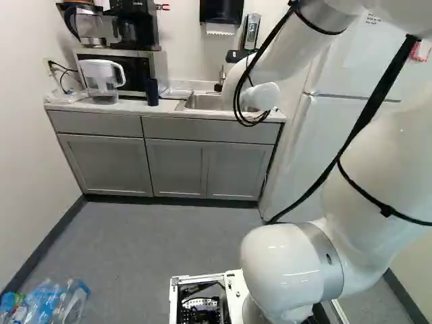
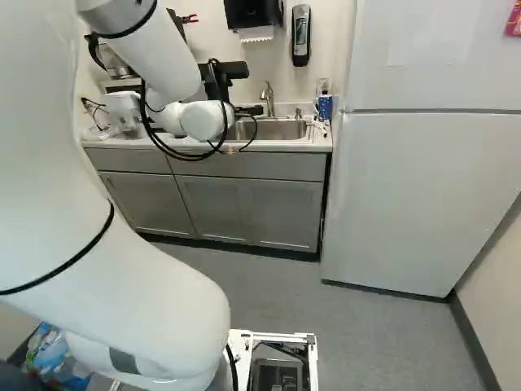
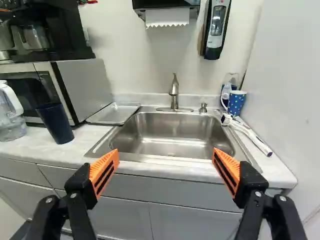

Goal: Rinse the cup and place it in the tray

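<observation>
Part of my gripper (image 2: 249,109) shows past the wrist in the right base view, before the sink. In the wrist view the gripper (image 3: 165,156) stands open, nothing between its fingers, with the counter front and sink beyond. A dark blue cup (image 3: 55,123) stands on the counter beside the microwave, ahead of the left finger's side; it also shows as a dark cup (image 1: 152,92). A blue dotted cup (image 3: 236,102) stands at the sink's far corner by the fridge. The flat metal tray (image 3: 114,113) lies between microwave and sink (image 3: 170,134).
The faucet (image 3: 174,92) rises behind the basin. A white-handled brush (image 3: 250,133) lies beside the sink, near the fridge (image 2: 423,195). A water pitcher (image 1: 101,81) stands by the microwave (image 3: 86,87). Plastic bottles (image 1: 50,304) lie on the floor.
</observation>
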`<state>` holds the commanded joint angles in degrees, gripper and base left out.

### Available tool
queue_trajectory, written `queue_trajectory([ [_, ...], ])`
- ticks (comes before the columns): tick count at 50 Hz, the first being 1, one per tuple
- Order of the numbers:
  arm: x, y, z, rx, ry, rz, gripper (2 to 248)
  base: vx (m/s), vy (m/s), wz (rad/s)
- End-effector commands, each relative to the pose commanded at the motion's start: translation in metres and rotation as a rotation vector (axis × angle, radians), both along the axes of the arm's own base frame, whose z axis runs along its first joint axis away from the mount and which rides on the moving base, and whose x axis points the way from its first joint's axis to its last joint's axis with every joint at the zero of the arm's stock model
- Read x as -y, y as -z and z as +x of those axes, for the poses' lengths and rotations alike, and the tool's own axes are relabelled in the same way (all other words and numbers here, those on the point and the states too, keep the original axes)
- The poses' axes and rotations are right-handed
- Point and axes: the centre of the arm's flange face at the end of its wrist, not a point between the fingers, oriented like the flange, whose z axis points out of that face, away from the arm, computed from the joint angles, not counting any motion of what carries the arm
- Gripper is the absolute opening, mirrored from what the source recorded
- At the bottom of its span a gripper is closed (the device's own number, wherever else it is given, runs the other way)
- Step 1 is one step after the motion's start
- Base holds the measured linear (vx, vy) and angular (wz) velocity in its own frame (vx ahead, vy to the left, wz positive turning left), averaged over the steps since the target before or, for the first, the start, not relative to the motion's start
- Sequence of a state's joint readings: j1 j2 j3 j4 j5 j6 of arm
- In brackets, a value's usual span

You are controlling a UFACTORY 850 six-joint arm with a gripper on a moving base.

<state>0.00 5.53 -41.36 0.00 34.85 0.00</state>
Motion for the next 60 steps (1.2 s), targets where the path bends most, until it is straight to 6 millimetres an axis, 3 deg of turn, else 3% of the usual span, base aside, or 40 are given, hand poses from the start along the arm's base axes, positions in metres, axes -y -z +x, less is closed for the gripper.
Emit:
queue_trajectory([
  [60, 0.000, -0.051, 0.031, -0.045, 0.000, 0.000, 247, 0.000, 0.000, 0.000],
])
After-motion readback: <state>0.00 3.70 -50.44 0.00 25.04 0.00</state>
